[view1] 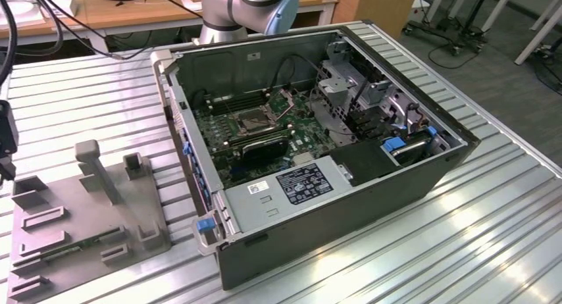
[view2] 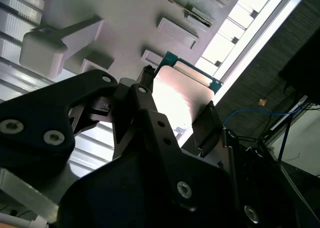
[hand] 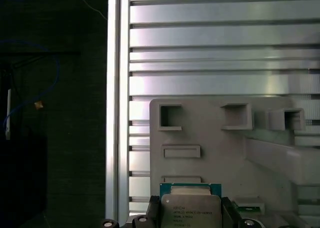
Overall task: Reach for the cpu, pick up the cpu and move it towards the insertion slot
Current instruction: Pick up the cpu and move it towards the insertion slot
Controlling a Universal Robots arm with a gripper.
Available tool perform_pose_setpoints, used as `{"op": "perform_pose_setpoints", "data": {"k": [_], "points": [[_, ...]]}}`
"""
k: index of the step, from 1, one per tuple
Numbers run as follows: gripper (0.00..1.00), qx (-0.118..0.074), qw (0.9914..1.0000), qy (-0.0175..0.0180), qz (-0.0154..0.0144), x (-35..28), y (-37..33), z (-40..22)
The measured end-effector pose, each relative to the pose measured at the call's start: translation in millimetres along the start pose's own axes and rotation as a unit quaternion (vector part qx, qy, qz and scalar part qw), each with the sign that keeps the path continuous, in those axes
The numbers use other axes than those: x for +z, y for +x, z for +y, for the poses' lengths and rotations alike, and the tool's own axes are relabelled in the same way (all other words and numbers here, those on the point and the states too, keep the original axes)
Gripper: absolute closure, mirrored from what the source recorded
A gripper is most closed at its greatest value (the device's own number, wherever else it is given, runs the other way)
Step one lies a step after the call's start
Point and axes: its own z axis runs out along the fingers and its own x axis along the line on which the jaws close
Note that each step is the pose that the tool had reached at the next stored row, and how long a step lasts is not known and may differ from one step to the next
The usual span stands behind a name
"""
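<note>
gripping the cpu [hand: 191, 213] (printed lid), claw [hand: 190, 208] hangs above grey tray [hand: 210, 133].

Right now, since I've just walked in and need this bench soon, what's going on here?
The arm's gripper is closed on the cpu, clamping it from two sides, over the grey tray. Whether the chip is clear of the tray, I cannot tell. The insertion slot sits inside the open computer case, apart from the tray, so the cpu is not yet there.
</note>
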Motion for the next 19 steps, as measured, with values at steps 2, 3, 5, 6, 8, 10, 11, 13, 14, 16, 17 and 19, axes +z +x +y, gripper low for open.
{"op": "perform_pose_setpoints", "data": {"k": [2,3,5,6,8,10,11,13,14,16,17,19], "points": [[0.45,0.000,1.00000,0.0000,0.0000,-1.9,0.0,0.0],[0.45,0.000,1.00000,0.0000,0.0000,-2.9,-0.1,0.0],[0.45,0.000,1.00000,0.0000,0.0000,-4.9,-0.1,0.1],[0.45,0.000,1.00000,0.0000,0.0000,-5.8,-0.2,0.1],[0.45,0.000,1.00000,0.0000,0.0000,-7.3,-0.2,0.1],[0.45,0.000,1.00000,-0.0001,-0.0001,-7.8,-0.2,0.1],[0.45,0.000,1.00000,-0.0001,-0.0001,-8.0,-0.2,0.2],[0.45,0.000,1.00000,0.0000,0.0000,-8.1,-0.2,0.1],[0.45,0.000,1.00000,0.0001,0.0000,-8.2,-0.2,0.1],[0.45,0.000,1.00000,0.0001,0.0000,-8.1,-0.2,0.1],[0.45,0.000,1.00000,-0.0001,0.0000,-8.1,-0.2,0.2],[0.45,0.000,1.00000,-0.0003,0.0000,-8.1,-0.2,0.2]]}}
